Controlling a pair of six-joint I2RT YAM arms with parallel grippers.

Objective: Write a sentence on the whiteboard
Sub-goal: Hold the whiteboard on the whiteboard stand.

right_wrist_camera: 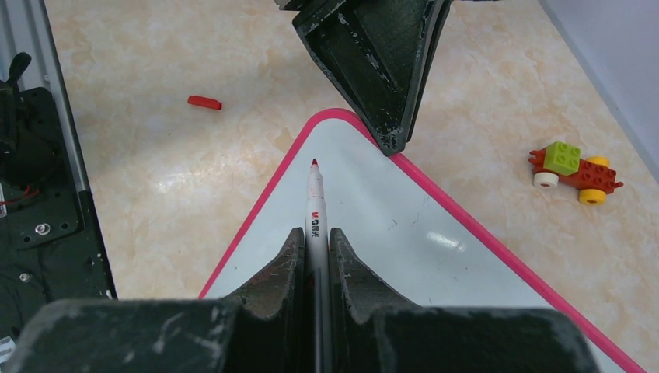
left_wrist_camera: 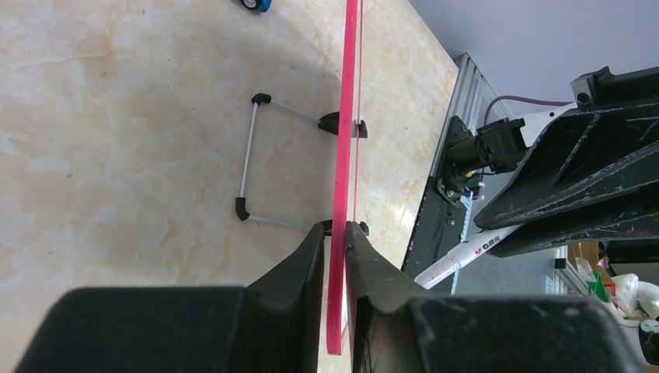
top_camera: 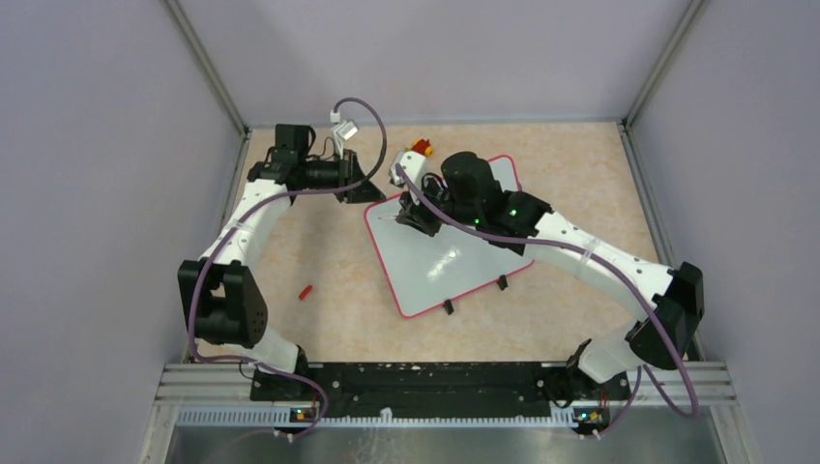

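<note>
**Left fingers (left_wrist_camera: 299, 264) and right fingers (right_wrist_camera: 280, 272) meet at one corner of the whiteboard (top_camera: 454, 266)**

Our left fingers straddle the board's pink-red rim, one on each side and drawn close about it. We cannot tell whether they press on it. Our right fingers are closed on a white marker (right_wrist_camera: 315, 210). Its red tip points at that same corner, just inside the rim, and we cannot tell whether the tip touches the surface.

The whiteboard is skewed above the tabletop (top_camera: 580, 184) between our two arms. The corner we work at is on the left arm's side, on the edge opposite the board's two black clips (top_camera: 448, 306). Our left wrist view sees the board edge-on, with a wire stand (left_wrist_camera: 249, 155) reaching out from those clips.

A red cap (top_camera: 306, 291) lies left of the whiteboard, well apart from it. A small brick-built toy car (right_wrist_camera: 571, 171) sits near the board, beyond its far edge.
</note>
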